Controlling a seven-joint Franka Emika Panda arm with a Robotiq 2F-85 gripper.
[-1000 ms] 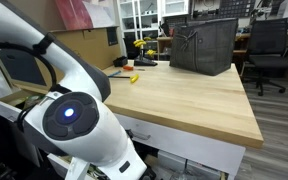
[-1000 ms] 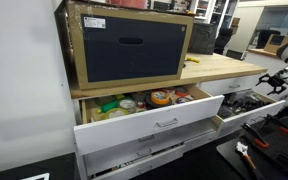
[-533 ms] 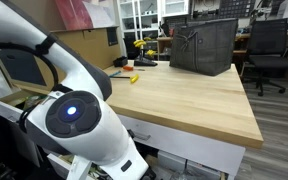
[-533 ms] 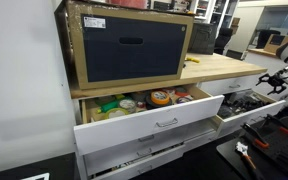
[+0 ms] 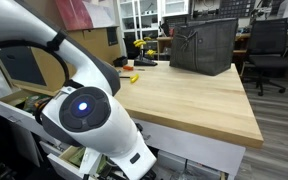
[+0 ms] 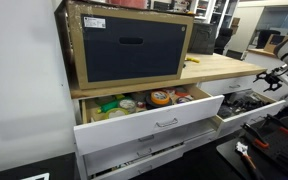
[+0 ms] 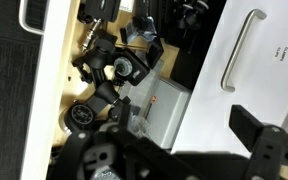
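Shows the arm [image 5: 79, 105] swung farther across an exterior view than a second ago. Finds the tool [image 7: 182, 115] spread wide, gripping nothing, just above the open drawer [image 7: 104, 70] of black parts. Beside that, a white drawer front [image 7: 239, 60] with metal handle; higher up, the wooden counter [image 5: 184, 95].

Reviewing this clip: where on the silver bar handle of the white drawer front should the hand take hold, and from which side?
Grip the bar handle at mid-span, coming straight at the white drawer front. It is a slim bar, bent in at both ends and standing off the panel, so the open hand would probably do best straddling it across its width.
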